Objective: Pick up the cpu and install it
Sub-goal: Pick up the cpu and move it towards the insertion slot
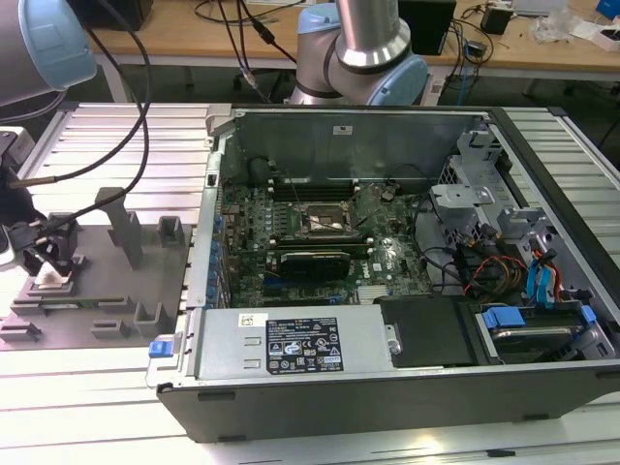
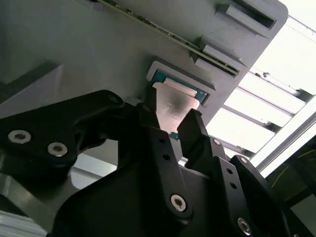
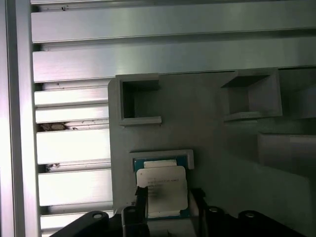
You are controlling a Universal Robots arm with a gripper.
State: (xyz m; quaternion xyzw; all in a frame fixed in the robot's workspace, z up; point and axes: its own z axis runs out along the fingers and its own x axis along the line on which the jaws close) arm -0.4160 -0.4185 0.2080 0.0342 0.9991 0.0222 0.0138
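Exterior view, nine o'clock: slatted metal tabletop [image 1: 97,407] carried a grey fixture plate [image 1: 107,281]; there, jaws opened over the cpu [image 1: 55,283].

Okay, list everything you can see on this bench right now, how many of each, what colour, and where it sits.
cpu: one, silver-grey top, lying in a recess of the fixture plate, in the first wrist view.
fixture plate: one, grey, with upright blocks, on the table at the exterior view's left.
computer case: one, dark grey, open, beside the plate toward the exterior view's right.
motherboard: one, green, inside the case.
socket: one, dark with a metal frame, on the motherboard.
cables: several, red and black, at the case's right end.
table: one, silver slats, under everything.
robot arm: one, silver and pale blue, behind the case.
gripper: one, black, over the cpu.
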